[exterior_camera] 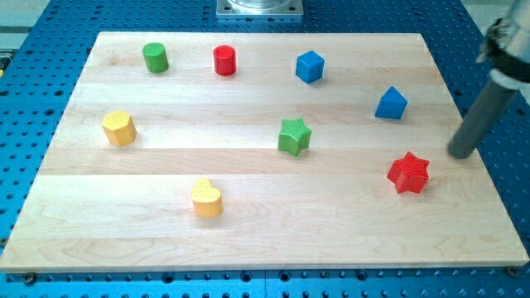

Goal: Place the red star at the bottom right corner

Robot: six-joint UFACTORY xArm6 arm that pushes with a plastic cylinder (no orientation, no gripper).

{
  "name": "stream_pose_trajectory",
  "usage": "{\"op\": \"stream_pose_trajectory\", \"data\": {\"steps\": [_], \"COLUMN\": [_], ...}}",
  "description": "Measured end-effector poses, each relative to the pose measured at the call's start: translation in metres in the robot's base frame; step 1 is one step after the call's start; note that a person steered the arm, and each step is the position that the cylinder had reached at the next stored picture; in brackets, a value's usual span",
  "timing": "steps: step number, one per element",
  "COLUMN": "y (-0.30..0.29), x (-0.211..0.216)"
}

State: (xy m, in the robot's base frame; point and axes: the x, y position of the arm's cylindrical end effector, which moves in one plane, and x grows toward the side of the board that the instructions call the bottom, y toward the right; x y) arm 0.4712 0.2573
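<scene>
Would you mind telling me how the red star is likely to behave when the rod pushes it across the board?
The red star sits low and flat, so it will probably slide, not tip or roll. Its points may make it spin under an off-centre push. My tip is just to its upper right, apart from it.

Straight dark grey rod (480, 116), paler top

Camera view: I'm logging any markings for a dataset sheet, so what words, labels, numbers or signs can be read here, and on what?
None: no readable text, number or sign shows anywhere.
Wooden board: bare grain only.
Red star and the other coloured blocks: plain faces, no marks.
My tip, up and right of the red star: plain dark rod.
Metal mount at the view's top: no legible label.
</scene>
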Motion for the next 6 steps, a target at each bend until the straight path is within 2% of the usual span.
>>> {"op": "stream_pose_trajectory", "data": {"steps": [2,3,4,6], "y": [-0.050,-0.090,-0.120,-0.076], "x": [0.024,0.010,0.025,0.055]}}
